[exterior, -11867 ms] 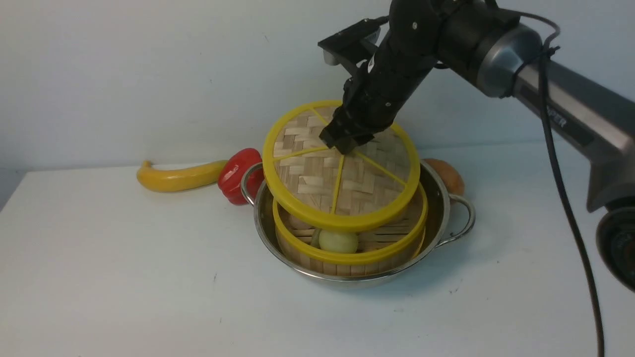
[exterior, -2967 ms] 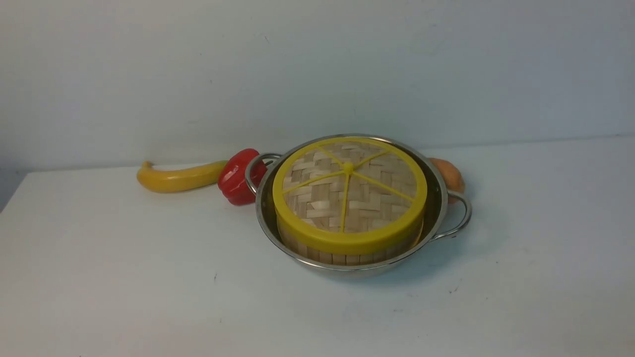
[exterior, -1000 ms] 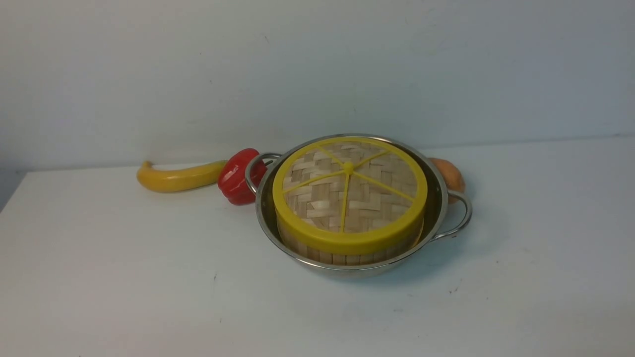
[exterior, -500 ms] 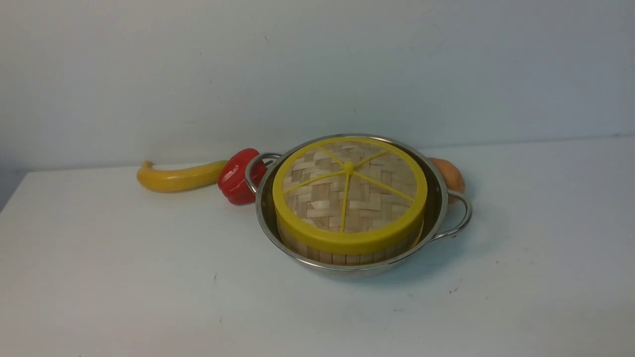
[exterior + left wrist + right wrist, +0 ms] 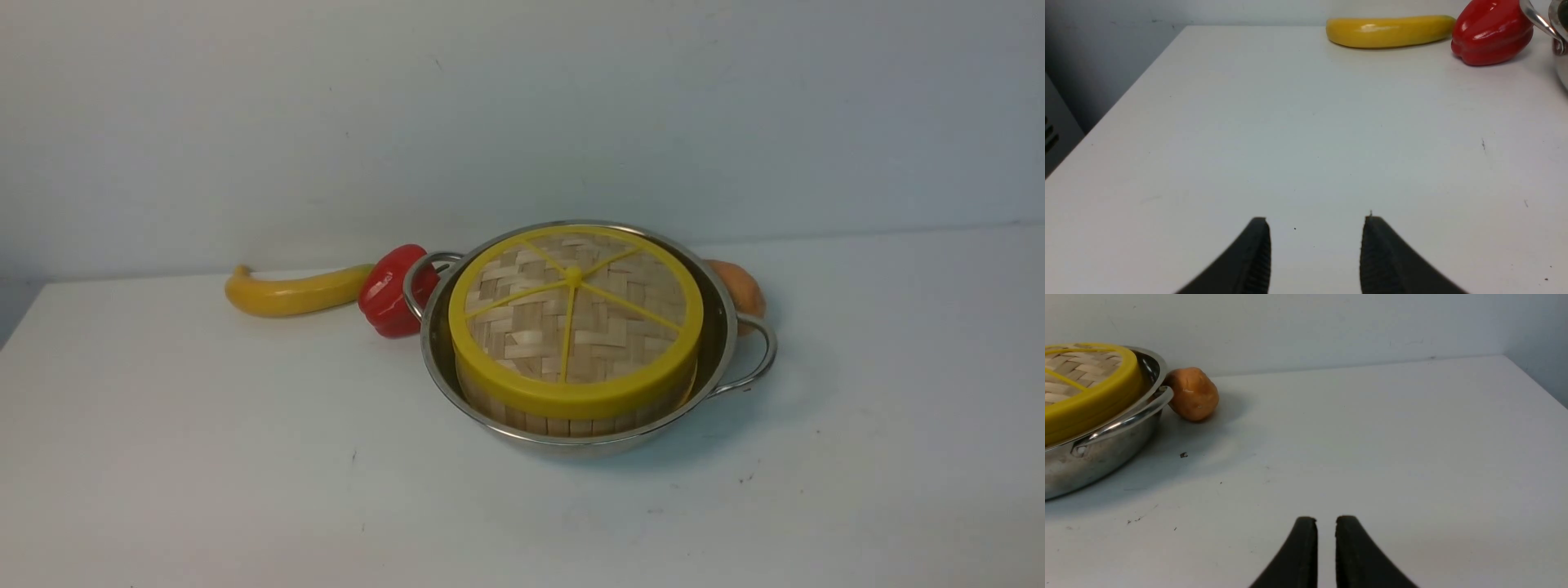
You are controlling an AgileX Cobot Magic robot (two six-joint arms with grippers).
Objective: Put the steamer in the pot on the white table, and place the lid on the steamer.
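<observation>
The steel pot stands on the white table. Inside it sits the steamer, of which only the slatted side wall shows. The woven lid with yellow rim and spokes lies flat on the steamer, covering it. Neither arm shows in the front view. My left gripper is open over bare table, well to the left of the pot, holding nothing. My right gripper hovers over bare table to the right of the pot, its jaws a narrow slit apart with nothing between them.
A red pepper lies against the pot's left handle, with a yellow banana-like thing to the pepper's left. A brown potato-like lump sits behind the right handle. A pale wall runs along the back. The table's left edge drops off.
Over the last second nothing in the front view has moved. Much earlier my right gripper held the lid above the steamer; now the lid rests on it and the arm is gone from that view.
</observation>
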